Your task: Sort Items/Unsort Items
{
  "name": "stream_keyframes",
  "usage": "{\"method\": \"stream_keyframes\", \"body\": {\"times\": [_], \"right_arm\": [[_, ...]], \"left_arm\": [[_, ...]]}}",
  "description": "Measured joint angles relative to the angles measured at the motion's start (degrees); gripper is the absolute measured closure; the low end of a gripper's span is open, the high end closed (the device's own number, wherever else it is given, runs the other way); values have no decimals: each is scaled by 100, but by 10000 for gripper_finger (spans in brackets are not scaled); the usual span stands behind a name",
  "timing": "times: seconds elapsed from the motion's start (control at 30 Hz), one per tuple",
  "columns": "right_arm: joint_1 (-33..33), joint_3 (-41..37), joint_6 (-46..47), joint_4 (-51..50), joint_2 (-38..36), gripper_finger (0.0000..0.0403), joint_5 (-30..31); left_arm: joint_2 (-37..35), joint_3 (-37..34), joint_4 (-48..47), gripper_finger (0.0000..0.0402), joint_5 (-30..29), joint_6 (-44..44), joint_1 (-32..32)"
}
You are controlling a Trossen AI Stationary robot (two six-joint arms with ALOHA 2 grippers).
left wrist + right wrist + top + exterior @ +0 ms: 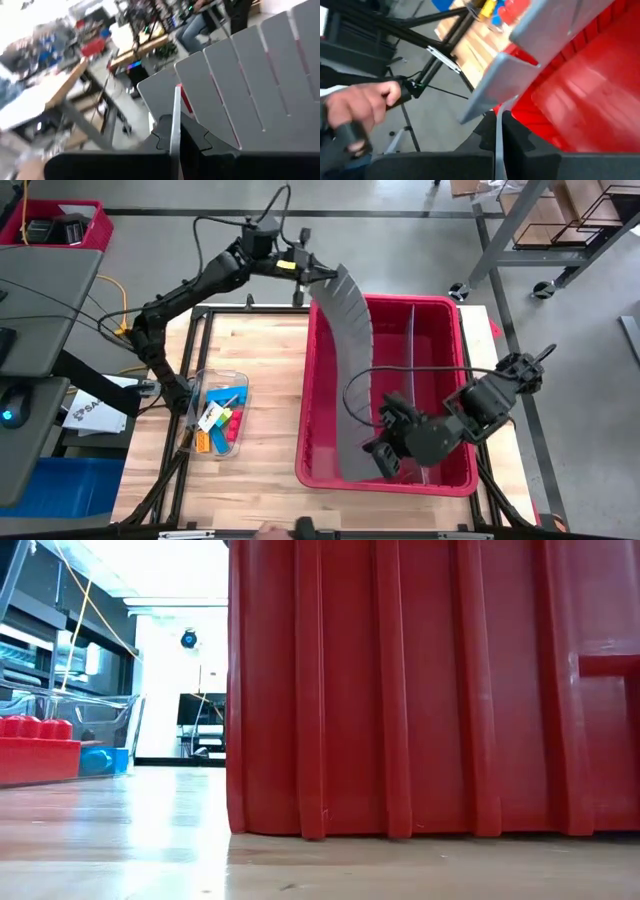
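Observation:
A long grey slotted divider strip (350, 350) arches up over the left half of the big red bin (445, 315). My left gripper (318, 277) is shut on its far end, above the bin's far left corner. My right gripper (385, 460) is shut on its near end, high above the near part of the bin. The items, small orange, blue, yellow, red and green pieces (222, 420), lie in a clear tub (240, 380) on the table left of the bin, and no gripper touches them. They also show in the right wrist view (495, 10). My left gripper pinches the strip's far end (176, 107) between its two fingers, the thin plate edge-on between them. The fingers come about level from the table's far left side. That end is held high, clear of the bin, and the strip bends down from it. My right gripper pinches the strip's near end (498, 131) between its two fingers, edge-on between them. The fingers slant down from the right side of the table. This end is held high too, above the bin.
A second thin divider (412, 370) stands upright along the middle of the bin. The low view is filled by the bin's ribbed wall (430, 690). A person's hand (360, 107) is beyond the table's near edge. Bare wood (265, 340) lies left of the bin.

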Motion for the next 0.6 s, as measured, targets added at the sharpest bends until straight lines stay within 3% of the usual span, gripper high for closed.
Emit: {"method": "stream_keyframes", "body": {"times": [0.13,0.3,0.6], "right_arm": [[16,-4,411,-292,194,403,29],[-17,-7,625,-343,269,403,103],[-231,-7,1037,-1100,265,403,241]], "left_arm": [[206,0,251,401,218,-91,-20],[346,-5,255,401,933,-416,-57],[333,-253,1015,401,951,131,-547]]}}
